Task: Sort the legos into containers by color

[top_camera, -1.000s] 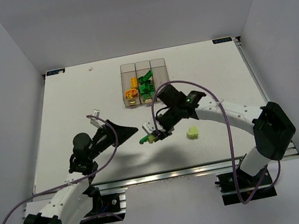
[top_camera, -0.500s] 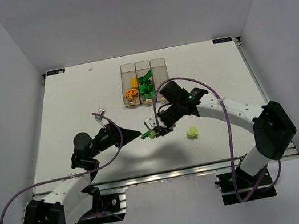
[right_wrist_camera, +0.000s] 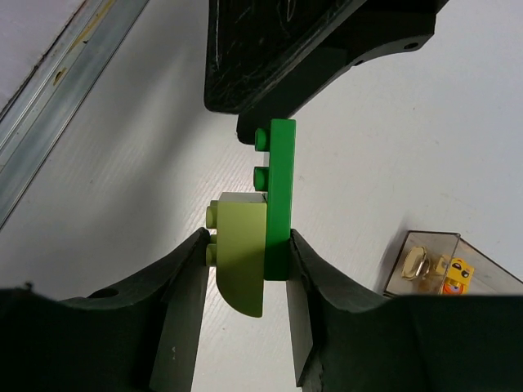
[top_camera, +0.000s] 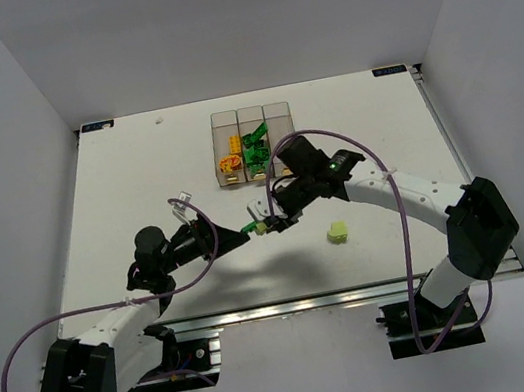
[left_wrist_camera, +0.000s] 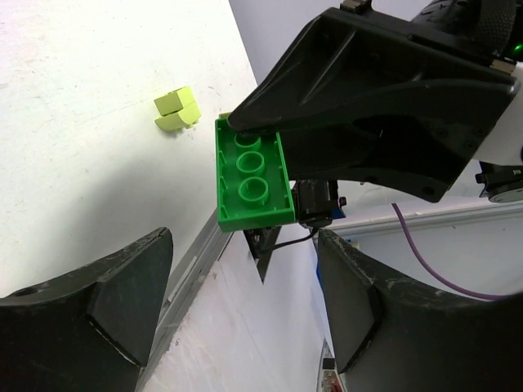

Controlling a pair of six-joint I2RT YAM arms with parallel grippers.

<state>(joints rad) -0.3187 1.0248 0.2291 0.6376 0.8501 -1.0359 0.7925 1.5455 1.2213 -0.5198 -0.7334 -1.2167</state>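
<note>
Containers [top_camera: 249, 113] number three in the top view, joined in a row at the far middle of the table [top_camera: 137, 177]. You have a heap of orange bricks [top_camera: 229, 164] in the left bin and a heap of green bricks [top_camera: 254, 149] in the middle one, both too tangled to count. The right arm hides part of the right bin. One loose pale yellow-green brick [top_camera: 338, 232] lies on the table well in front of the bins. Your right gripper [top_camera: 269, 223] holds two joined pieces in the air between the bins and the near edge. Your left gripper [top_camera: 240, 231] points at them from the left. Since a second ago the left arm has reached further right, so its tips now meet the held pieces. The right gripper has risen a little toward the bins. The loose brick and the bins have not moved.

From the left wrist, your two fingers [left_wrist_camera: 98, 302] stand wide apart with nothing between them. One green plate [left_wrist_camera: 252, 181], its hollow underside facing you, hangs just beyond them from the other gripper, with the loose brick on the table behind.

From the right wrist, your jaws are closed halfway on the pair: one pale yellow-green brick [right_wrist_camera: 241, 261] stuck to the plate's studded face. The left gripper's tip sits against the plate's far end, and you cannot tell whether they touch.
</note>
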